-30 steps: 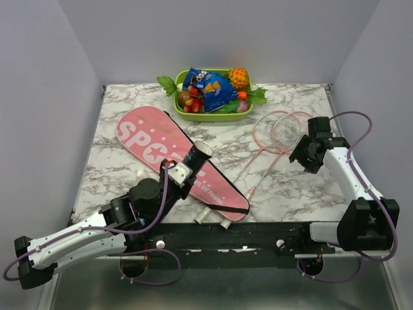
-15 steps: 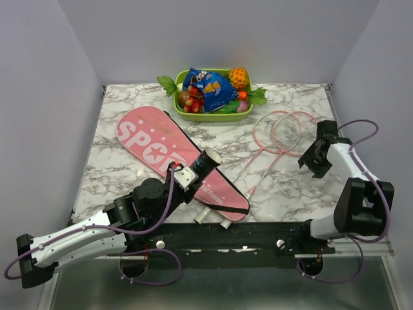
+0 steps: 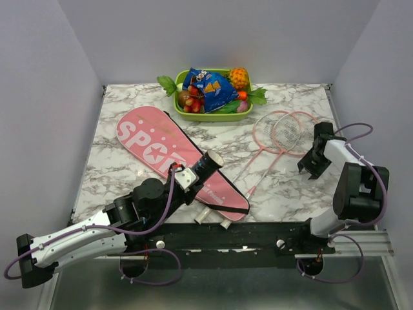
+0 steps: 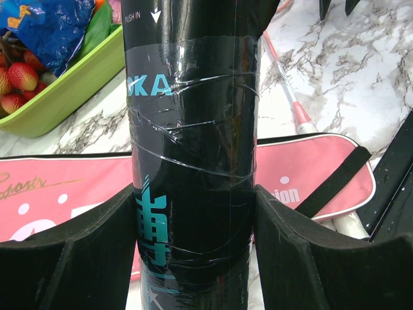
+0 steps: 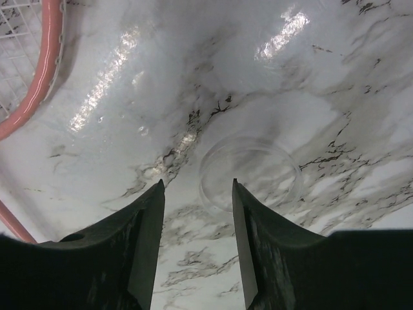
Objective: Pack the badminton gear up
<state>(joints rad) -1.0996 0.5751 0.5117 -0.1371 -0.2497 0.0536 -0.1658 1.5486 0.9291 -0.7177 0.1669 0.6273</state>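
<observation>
My left gripper [image 3: 188, 177] is shut on the long black tube [image 3: 205, 165] and holds it tilted above the pink SPORT bag [image 3: 151, 139]. In the left wrist view the tube [image 4: 193, 116] fills the gap between both pads [image 4: 110, 245]. Two pink rackets [image 3: 279, 132] lie right of the bag, heads side by side. My right gripper [image 3: 314, 165] points down at the marble just right of the racket heads. It [image 5: 197, 188] stands open with nothing between its fingers, and a clear round lid [image 5: 250, 173] lies flat just beyond its tips. A racket rim [image 5: 40, 71] shows at the left.
A green tray [image 3: 210, 116] of toy fruit with a blue snack packet [image 3: 210, 87] stands at the back centre. The bag's black strap [image 4: 329, 181] trails near the front edge. White walls close in the table on three sides.
My right gripper has come down towards the table beside the racket heads, and its jaws have narrowed. The left arm has carried the tube a little to the right.
</observation>
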